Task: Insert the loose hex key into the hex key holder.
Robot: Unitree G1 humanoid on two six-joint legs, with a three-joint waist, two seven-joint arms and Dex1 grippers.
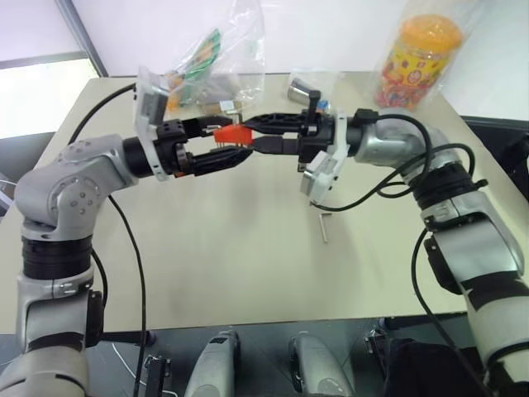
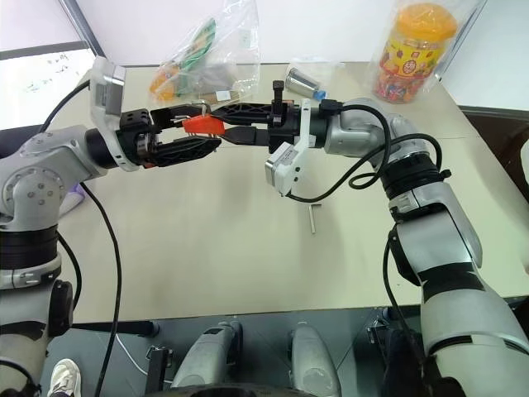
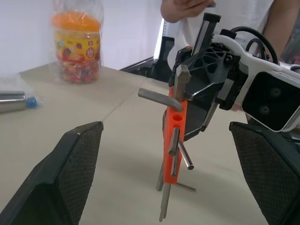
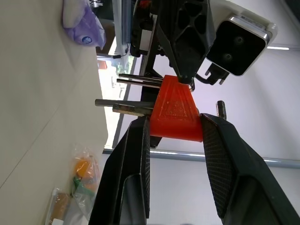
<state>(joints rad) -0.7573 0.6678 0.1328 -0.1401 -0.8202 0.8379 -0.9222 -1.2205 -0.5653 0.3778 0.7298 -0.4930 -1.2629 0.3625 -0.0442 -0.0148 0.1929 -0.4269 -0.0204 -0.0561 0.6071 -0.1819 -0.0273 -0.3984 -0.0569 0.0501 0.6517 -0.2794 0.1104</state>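
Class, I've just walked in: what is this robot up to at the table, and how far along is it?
The right gripper is shut on the red hex key holder, held up above the table. The left gripper is wide open around the holder, gripping nothing. The loose hex key lies on the table under the right arm, not picked up, so the insertion has not begun. A person stands beyond the table.

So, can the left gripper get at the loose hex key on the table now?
Probably yes. The left gripper is open and holds nothing, and the loose hex key lies bare on the table. The right gripper, holding the hex key holder, hangs above, slightly crowding.
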